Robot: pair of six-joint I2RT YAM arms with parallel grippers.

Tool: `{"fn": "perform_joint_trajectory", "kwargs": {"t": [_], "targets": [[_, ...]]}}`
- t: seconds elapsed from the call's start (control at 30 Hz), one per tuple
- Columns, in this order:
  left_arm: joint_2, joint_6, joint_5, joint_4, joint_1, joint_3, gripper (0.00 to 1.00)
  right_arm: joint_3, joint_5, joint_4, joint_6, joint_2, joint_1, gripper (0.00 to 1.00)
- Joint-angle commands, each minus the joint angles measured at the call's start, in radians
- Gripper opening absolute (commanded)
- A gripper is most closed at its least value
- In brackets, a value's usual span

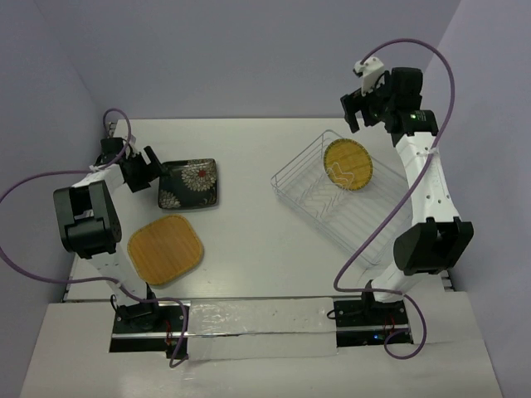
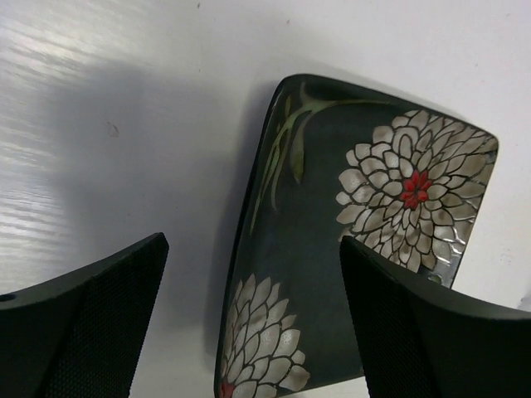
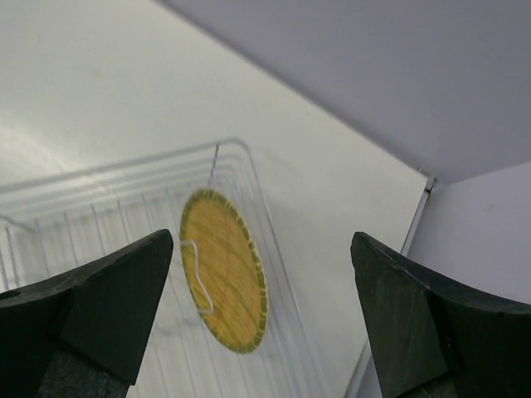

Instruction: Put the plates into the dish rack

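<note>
The round woven yellow plate [image 1: 348, 163] stands on edge in the wire dish rack [image 1: 300, 168] at the right; it also shows in the right wrist view [image 3: 224, 269] inside the rack [image 3: 99, 207]. The black flowered plate [image 1: 190, 184] lies flat at the left, and fills the left wrist view [image 2: 365, 232]. The tan-orange wooden plate [image 1: 167, 248] lies flat in front of it. My left gripper [image 1: 143, 172] is open and empty, just left of the black plate, its fingers [image 2: 415, 332] straddling the plate's near left edge. My right gripper [image 1: 358, 108] is open and empty, raised above the rack's far corner.
The table's far edge meets the purple back wall [image 1: 249, 58]. A side wall [image 1: 498, 124] stands close to the right of the rack. The left arm's body [image 1: 83, 220] sits beside the wooden plate.
</note>
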Motion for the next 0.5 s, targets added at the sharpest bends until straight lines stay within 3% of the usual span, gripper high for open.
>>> {"fn": "perform_joint_trajectory", "kwargs": {"t": [0.0, 0.33, 0.47], "targets": [[0.049, 0.005, 0.09, 0.034, 0.006, 0.033, 0.86, 0.064, -0.005, 0.136, 0.291, -0.068, 0.004, 0.95], [0.109, 0.037, 0.177, 0.084, 0.006, -0.044, 0.45, 0.011, -0.046, 0.252, 0.416, -0.129, 0.004, 0.96], [0.118, 0.049, 0.242, 0.098, 0.006, -0.069, 0.36, -0.033, -0.033, 0.27, 0.432, -0.164, 0.004, 0.96]]}}
